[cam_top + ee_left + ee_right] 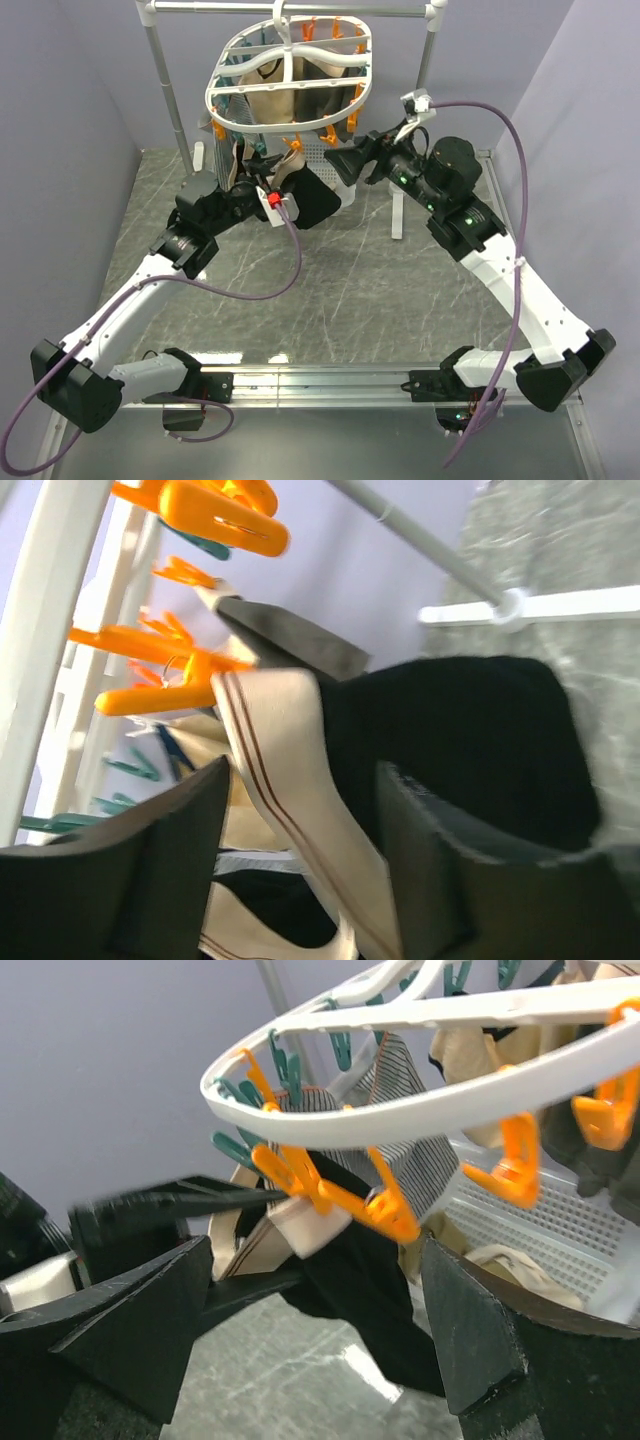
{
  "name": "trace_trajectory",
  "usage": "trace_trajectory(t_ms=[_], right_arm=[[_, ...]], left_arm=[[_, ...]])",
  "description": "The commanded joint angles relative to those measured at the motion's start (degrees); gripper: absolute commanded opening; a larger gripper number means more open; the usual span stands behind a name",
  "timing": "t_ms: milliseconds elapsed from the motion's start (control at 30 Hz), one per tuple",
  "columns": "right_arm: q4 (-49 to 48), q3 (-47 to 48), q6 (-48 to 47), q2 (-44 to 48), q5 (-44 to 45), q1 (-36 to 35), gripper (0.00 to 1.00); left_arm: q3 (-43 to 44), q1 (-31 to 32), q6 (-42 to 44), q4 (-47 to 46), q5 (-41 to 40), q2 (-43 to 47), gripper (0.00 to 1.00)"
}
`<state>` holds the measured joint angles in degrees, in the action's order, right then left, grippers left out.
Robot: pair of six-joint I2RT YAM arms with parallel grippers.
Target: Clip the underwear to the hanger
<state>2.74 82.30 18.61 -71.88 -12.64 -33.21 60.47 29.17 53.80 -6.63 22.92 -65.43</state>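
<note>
Grey marbled table (330,290), basket (530,1215) under hanger (430,1110)

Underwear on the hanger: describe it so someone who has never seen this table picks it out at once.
At the back of the table, a white oval hanger hangs from a grey rail. At its near rim, under an orange clothespin, hangs the underwear. Black fabric with a wide tan waistband sets it apart from the beige garments and grey-striped cloth beside it.

Hanger (450,1110) on rail (300,8) at table (350,290) rear; underwear (460,740) hangs under its near rim, basket (530,1220) behind.
</note>
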Motion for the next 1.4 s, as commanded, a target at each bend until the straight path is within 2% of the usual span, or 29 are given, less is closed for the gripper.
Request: trace_trajectory(t_ms=[0,33,100,133,200,367,500,633,833,1000,1033,1367], right_arm=[[0.59,-1.79,-3.75,4.55,-0.8,1.39,0.91],[1.64,-2.58,-4.19,5.34,-0.89,1.74,0.91],[3.05,-3.63,-5.77,7.45,-0.8,2.89,0.92],[4.28,-3.9,-6.3,8.24,-0.72,3.24,0.92],[5.34,-4.78,-7.71,10.52,-0.36,4.47,0.93],[8.85,-7.42,-10.08,15.35,-0.45,6.93,0.96],[12.37,-10.4,-12.1,20.01,1.3,9.12,0.96],[17.38,-14.18,-14.91,24.84,3.5,11.24,0.96],[22.21,-18.57,-17.2,31.35,6.49,13.69,0.97],[26.25,-23.93,-17.29,33.55,4.48,17.83,0.98],[27.22,-24.81,-17.21,34.25,4.3,18.18,0.98],[27.23,-32.11,-15.8,39.79,3.59,18.53,1.0]], left_arm=[[3.95,0.01,-7.38,4.6,4.15,3.46,0.68],[4.22,0.01,-8.87,6.09,4.33,4.51,0.75],[4.57,0.1,-12.74,8.37,4.85,5.83,0.81],[4.75,0.01,-14.23,9.17,4.94,6.97,0.9],[5.27,0.54,-17.4,13.91,4.51,7.94,0.99],[6.5,0.54,-30.73,20.32,-1.37,11.11,0.99],[12.21,0.19,-40.16,28.92,-7.88,10.94,0.99],[15.56,-4.11,-46.93,35.19,-9.03,11.99,0.99],[12.75,-11.84,-51.5,40.99,-9.73,15.58,0.99],[9.59,-16.77,-53.45,46.61,-10.79,17.53,0.99],[9.23,-17.12,-55.62,47.23,-11.14,18.05,0.99],[4.13,-18.8,-58.11,48.3,-17.73,22.89,1.0]])
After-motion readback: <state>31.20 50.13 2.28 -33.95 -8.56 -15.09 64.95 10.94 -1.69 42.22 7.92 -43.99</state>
